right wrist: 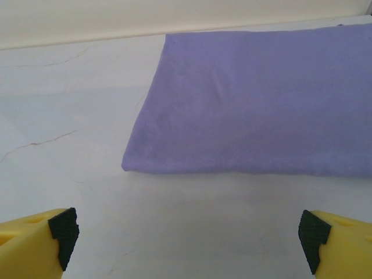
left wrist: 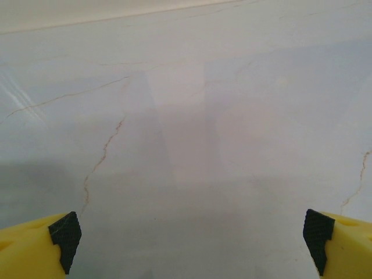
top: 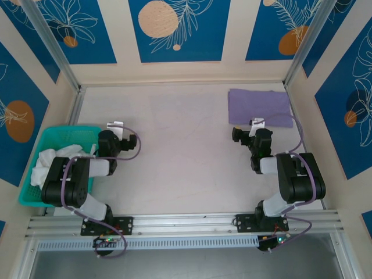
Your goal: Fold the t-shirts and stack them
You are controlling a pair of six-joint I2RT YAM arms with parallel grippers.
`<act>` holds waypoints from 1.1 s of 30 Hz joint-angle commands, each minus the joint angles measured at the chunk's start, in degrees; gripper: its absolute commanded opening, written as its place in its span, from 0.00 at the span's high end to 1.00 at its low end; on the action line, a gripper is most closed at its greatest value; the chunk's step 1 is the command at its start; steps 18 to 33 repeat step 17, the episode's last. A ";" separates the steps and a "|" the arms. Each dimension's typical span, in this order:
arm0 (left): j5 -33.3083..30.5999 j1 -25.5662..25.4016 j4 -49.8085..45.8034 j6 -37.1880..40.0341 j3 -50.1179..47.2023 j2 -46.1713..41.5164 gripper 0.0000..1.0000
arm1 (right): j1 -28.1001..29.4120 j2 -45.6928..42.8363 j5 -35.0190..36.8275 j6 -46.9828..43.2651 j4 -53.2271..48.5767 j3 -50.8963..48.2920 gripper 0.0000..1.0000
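Note:
A lavender-purple t-shirt lies folded into a flat rectangle at the table's far right; the right wrist view has its near edge just ahead of my fingers. White t-shirts sit crumpled in the teal basket at the left. My left gripper hangs open over bare table, beside the basket, with nothing between its fingers. My right gripper is open just short of the purple shirt's near edge, holding nothing.
The marble-look tabletop spreads between the two arms. Patterned blue and cream walls and metal posts close the back and sides. An aluminium rail carries both arm bases along the near edge.

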 commanded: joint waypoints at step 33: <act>1.56 0.41 2.21 -0.20 -0.67 -0.07 0.00 | -0.03 -0.64 -0.64 0.60 0.46 -0.18 0.01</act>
